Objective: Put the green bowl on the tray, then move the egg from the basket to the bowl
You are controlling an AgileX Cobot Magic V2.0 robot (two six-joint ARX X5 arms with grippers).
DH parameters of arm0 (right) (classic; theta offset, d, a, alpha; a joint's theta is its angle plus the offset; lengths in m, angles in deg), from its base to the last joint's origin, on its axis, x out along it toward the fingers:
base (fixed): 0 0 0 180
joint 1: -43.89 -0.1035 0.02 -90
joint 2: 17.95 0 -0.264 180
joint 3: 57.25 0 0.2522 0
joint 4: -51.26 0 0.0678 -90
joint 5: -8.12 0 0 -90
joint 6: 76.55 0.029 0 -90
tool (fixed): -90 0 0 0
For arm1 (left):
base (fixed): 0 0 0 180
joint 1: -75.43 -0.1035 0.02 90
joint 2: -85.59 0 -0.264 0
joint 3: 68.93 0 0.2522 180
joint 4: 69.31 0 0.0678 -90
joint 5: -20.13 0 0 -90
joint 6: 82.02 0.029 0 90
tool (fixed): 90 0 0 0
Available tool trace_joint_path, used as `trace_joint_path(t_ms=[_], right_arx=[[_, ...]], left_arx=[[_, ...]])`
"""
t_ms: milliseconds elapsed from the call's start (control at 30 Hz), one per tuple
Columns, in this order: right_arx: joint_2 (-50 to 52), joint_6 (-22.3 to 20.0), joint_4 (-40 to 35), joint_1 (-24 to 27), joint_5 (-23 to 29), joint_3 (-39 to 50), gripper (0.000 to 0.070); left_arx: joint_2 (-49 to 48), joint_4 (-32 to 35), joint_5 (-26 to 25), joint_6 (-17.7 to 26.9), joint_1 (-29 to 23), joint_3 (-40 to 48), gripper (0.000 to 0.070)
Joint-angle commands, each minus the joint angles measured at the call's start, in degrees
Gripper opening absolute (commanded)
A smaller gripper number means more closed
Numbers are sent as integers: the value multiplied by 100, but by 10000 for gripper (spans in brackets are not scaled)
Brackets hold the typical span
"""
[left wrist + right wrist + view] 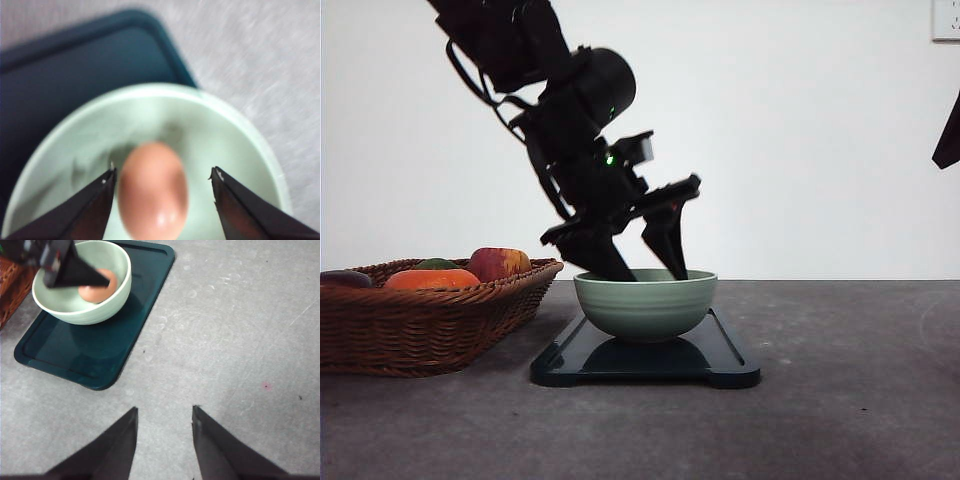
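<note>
The left jaws point(162, 177) stand spread apart, dipped into the green bowl point(645, 303), with the egg point(152, 190) lying between them, apparently touching neither. The bowl sits on the tray point(720, 352), so both steps look essentially done; only withdrawal remains. The right jaws point(164, 432) hang parted above bare counter point(240, 340). The front view hides the egg but shows the basket point(430, 325) beside the tray.

Sage-green bowl point(645, 303) sitting upright on dark tray point(725, 362). Reddish-brown egg point(98, 286) lying inside bowl. Wicker basket point(420, 325) standing just beside tray, toward robot's left.
</note>
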Motion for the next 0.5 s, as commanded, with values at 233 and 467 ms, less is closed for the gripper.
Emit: trace_joint_path(t_ms=[233, 467], right_arx=[[-33, 55, -37, -33, 9, -28, 212], [-33, 55, -30, -33, 11, -28, 212]], left_arx=[[30, -1254, 7, -47, 61, -912, 387], [-583, -1655, 34, -228, 54, -890, 387]])
